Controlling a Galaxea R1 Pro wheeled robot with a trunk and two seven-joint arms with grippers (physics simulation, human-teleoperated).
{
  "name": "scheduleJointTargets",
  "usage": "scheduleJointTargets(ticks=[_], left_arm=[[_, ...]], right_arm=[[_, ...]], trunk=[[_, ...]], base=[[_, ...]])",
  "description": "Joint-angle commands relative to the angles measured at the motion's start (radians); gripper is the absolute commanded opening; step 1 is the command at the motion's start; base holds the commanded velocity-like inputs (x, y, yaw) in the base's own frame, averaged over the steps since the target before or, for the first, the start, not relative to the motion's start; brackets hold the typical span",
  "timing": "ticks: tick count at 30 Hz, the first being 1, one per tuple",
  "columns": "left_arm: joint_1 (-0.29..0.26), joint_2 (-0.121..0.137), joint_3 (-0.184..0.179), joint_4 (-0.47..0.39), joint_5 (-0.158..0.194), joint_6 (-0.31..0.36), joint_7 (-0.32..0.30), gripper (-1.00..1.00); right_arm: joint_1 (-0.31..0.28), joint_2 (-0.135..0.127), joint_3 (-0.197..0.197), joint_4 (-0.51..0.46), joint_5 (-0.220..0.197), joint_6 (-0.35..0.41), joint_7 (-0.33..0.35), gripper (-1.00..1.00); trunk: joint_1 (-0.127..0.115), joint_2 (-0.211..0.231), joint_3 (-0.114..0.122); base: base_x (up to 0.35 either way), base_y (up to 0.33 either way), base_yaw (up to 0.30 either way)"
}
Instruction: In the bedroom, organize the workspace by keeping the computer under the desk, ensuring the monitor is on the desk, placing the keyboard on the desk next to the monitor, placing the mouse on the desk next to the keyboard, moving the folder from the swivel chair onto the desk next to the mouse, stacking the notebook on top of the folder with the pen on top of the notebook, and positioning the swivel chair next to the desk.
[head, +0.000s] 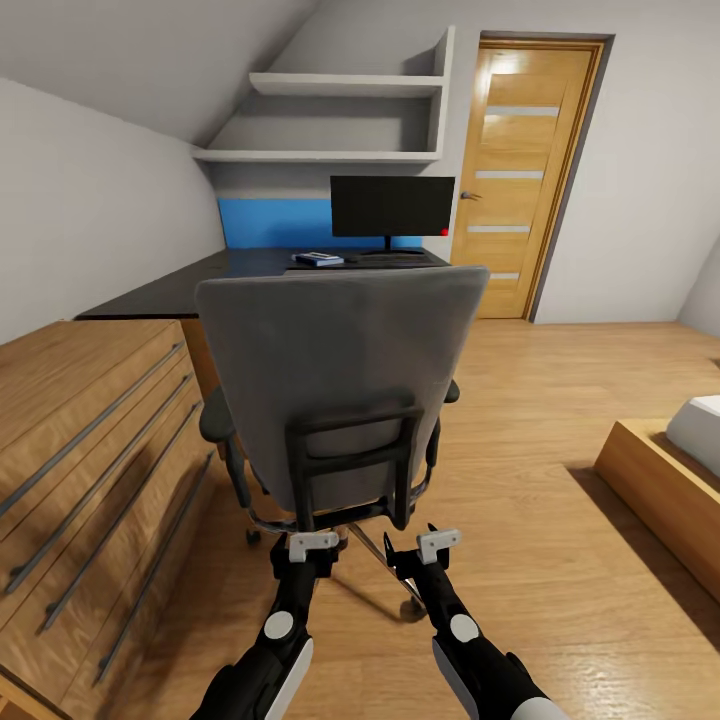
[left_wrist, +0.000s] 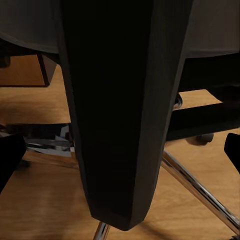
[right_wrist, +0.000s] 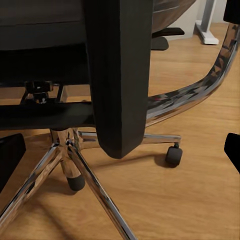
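With both end effectors, left (head: 313, 545) & right (head: 438, 545), spread open behind the swivel chair (head: 335, 385), I'd clamp its black back-frame evenly, then push straight twd tabletop (head: 250, 264) at 12 o'clock.

swivel chair (head: 335, 380) blocking the desk (head: 250, 265), dresser (head: 90, 450) left, open floor (head: 560, 420) right
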Motion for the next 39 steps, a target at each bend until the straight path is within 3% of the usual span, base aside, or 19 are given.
scheduleJointTargets(ticks=[1,28,39], left_arm=[[-0.001,0.000,-0.003,0.001,0.008,-0.007,0.005,1.00],[-0.001,0.000,-0.004,0.001,0.006,-0.035,0.005,1.00],[-0.001,0.000,-0.003,0.001,0.007,-0.035,0.005,1.00]], right_arm=[[-0.001,-0.001,0.006,0.001,-0.003,-0.003,-0.007,1.00],[-0.001,0.002,-0.006,-0.001,-0.009,-0.037,-0.017,1.00],[-0.001,0.009,-0.008,-0.002,-0.010,-0.035,-0.065,1.00]], trunk=[[0.000,0.000,-0.001],[0.000,0.000,-0.001],[0.000,0.000,-0.001]], base=[[0.000,0.000,0.000],[0.000,0.000,0.000],[0.000,0.000,0.000]])
